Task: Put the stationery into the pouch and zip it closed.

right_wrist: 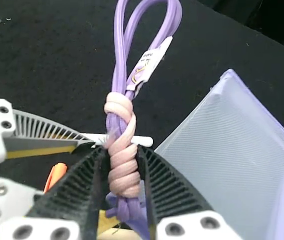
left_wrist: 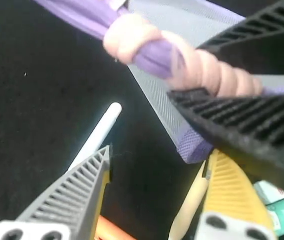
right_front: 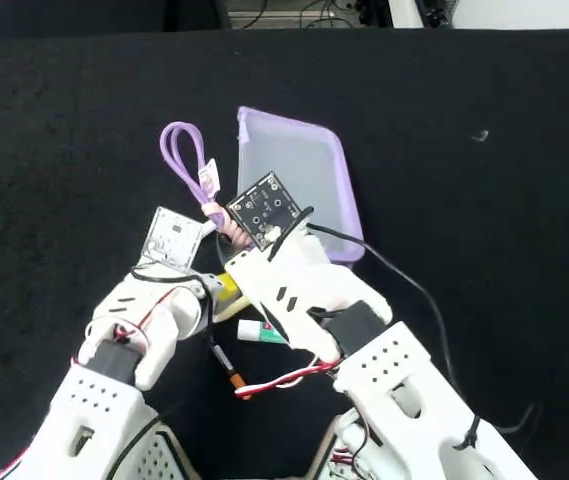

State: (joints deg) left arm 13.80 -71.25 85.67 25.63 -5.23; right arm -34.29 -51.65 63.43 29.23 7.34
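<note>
Beside one purple pouch (right_front: 294, 180), one knotted cord (right_wrist: 119, 150).

Both arms wear white shells dotted with small holes. The left arm (right_front: 114, 350) carries red-and-white wires and a pale square board (right_front: 174, 240); the left gripper (left_wrist: 159, 155) has ribbed grey and yellow fingers (left_wrist: 77, 200). The right gripper (right_wrist: 121, 150) has black ribbed fingers (right_wrist: 166, 190) on white screwed bases, and a black cable (right_front: 404, 280) trails off the right arm (right_front: 304, 290)

A flat translucent lilac pouch (right_front: 299, 180) with purple edging lies with its purple cord loop (right_front: 182, 155), bound by a pink knotted wrap (right_wrist: 119, 150), held up in the right gripper. A white stick (left_wrist: 98, 134), an orange pen (right_front: 236, 379) and a green-and-white eraser (right_front: 264, 333) lie nearby, outside it.
</note>
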